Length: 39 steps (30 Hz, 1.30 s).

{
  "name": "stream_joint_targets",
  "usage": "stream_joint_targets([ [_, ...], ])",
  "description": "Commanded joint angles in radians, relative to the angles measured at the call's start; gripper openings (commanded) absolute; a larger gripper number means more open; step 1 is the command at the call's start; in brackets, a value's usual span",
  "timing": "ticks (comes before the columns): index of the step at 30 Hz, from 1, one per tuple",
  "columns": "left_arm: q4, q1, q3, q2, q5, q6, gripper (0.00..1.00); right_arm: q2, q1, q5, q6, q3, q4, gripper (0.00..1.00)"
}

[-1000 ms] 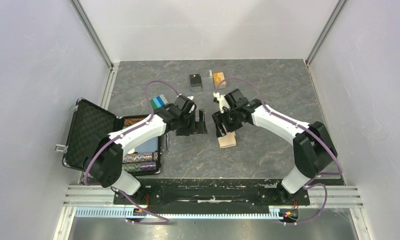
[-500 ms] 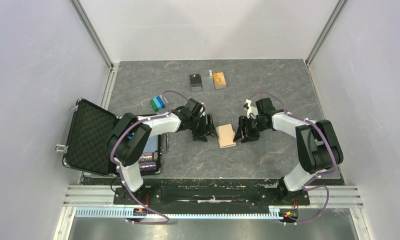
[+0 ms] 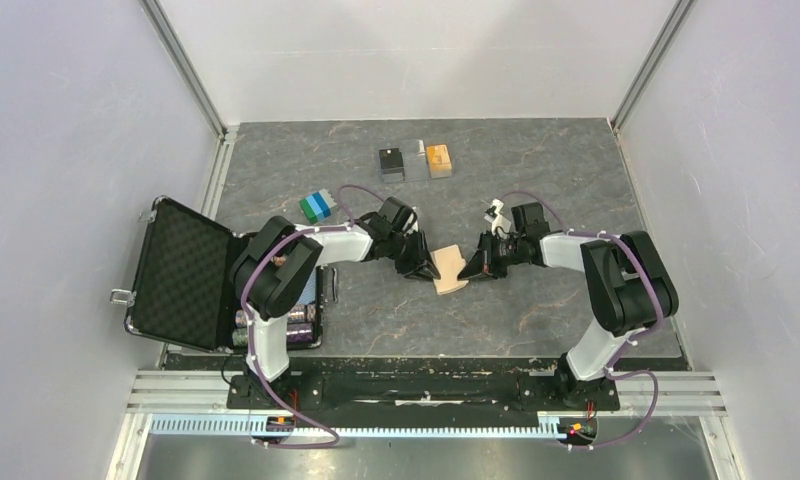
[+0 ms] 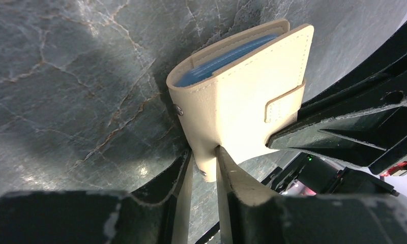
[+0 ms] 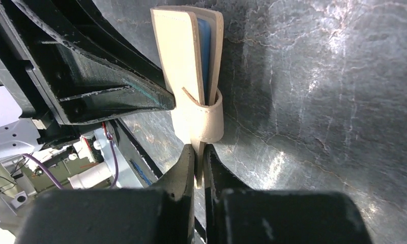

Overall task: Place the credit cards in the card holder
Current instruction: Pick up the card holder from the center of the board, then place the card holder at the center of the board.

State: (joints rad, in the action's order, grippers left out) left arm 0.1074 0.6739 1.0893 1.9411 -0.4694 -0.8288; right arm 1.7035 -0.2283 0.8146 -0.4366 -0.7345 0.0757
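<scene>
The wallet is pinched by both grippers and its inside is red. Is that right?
Not quite. The wallet is pinched by the left gripper and the right gripper, but its inside is light blue, not red; the left wrist view shows it.

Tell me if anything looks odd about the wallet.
The wallet is lying roughly flat, broad face up, pinched by the left claw and the right claw at opposite ends, and its tab looks fastened.

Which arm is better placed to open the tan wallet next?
Probably right: the right gripper pinches the tan wallet beside its snap tab, ready to pull; the left gripper clamps the fold-side corner, steadying it.
</scene>
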Motion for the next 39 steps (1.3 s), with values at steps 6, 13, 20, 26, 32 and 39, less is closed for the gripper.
stream_joint_targets([
  [6, 0.165, 0.019, 0.022, -0.154, 0.179, 0.067, 0.57, -0.093, -0.05, -0.234, 0.252, -0.288, 0.307, 0.0],
  [13, 0.233, 0.005, -0.05, -0.344, 0.33, 0.044, 0.68, -0.175, -0.284, -0.701, 0.464, -0.384, 0.499, 0.0],
  [20, 0.262, -0.042, -0.115, -0.453, 0.39, -0.002, 0.71, -0.236, -0.507, -1.072, 0.521, -0.192, 0.459, 0.0],
  [26, 0.313, -0.101, -0.162, -0.526, 0.452, -0.025, 0.71, -0.316, -0.667, -1.236, 0.559, -0.098, 0.405, 0.02],
  [32, 0.292, -0.14, -0.202, -0.562, 0.407, -0.021, 0.71, -0.362, -0.744, -1.347, 0.538, -0.103, 0.412, 0.0],
  [39, 0.265, -0.141, -0.222, -0.565, 0.364, -0.013, 0.77, -0.412, -0.889, -1.671, 0.605, -0.028, 0.32, 0.0],
])
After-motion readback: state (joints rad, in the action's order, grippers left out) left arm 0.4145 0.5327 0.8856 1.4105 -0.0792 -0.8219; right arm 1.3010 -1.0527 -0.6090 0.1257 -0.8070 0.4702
